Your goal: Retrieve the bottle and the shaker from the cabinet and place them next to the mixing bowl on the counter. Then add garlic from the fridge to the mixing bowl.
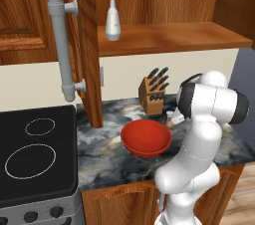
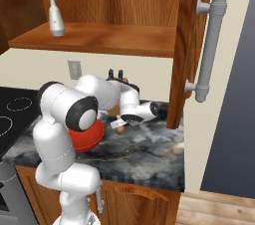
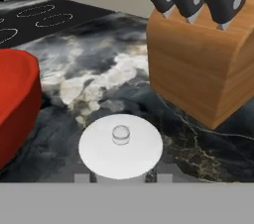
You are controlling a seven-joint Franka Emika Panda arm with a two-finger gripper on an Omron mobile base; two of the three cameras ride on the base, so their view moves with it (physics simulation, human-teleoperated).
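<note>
The shaker [image 3: 120,146] stands upright on the worktop [image 1: 104,149], between the red bowl [image 1: 146,137] and the knife block [image 1: 153,93], near both. In the hand view its round white lid with a small knob shows from above, the bowl to one side and the knife block to the other. The claw [image 3: 120,177] is down at the shaker and is closed on it; its light grey fingertips [image 3: 82,178] stand at each side of the lid. The bottle [image 1: 113,19] stands upright on the cabinet shelf [image 1: 169,37], high above the bowl. The stove [image 1: 35,154] lies beside the worktop, beyond the bowl.
</note>
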